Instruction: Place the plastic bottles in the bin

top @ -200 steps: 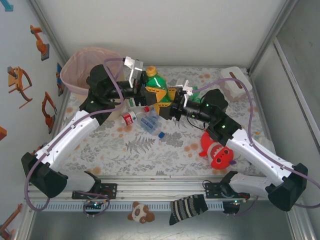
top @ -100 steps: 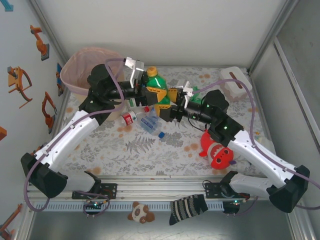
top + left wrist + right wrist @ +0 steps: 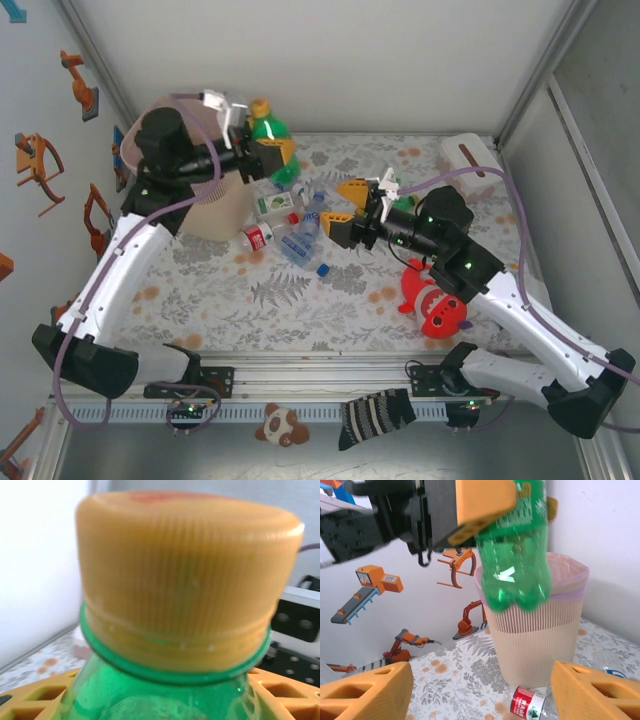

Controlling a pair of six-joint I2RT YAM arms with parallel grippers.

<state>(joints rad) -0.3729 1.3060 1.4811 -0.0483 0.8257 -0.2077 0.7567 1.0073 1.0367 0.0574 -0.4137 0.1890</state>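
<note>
One green bottle [image 3: 270, 128] pinched in left tool [image 3: 268, 152] near bin [image 3: 222, 212], right tool [image 3: 345, 205] spread wide, loose bottles [image 3: 300, 240] on table [image 3: 300, 300]

Closed in on three sides: plain white back wall [image 3: 330, 60], pale left wall [image 3: 45, 225] dotted with orange cartoon stickers [image 3: 38, 160] of robot arms and a conveyor, grey right wall [image 3: 600, 200] behind a slanted aluminium post [image 3: 540, 70]. Below, a counter [image 3: 300, 300] dressed in white cloth printed with grey fern leaves and orange spots. Along the near edge, a silver slotted rail [image 3: 320, 372]. Lit evenly and brightly.
</note>
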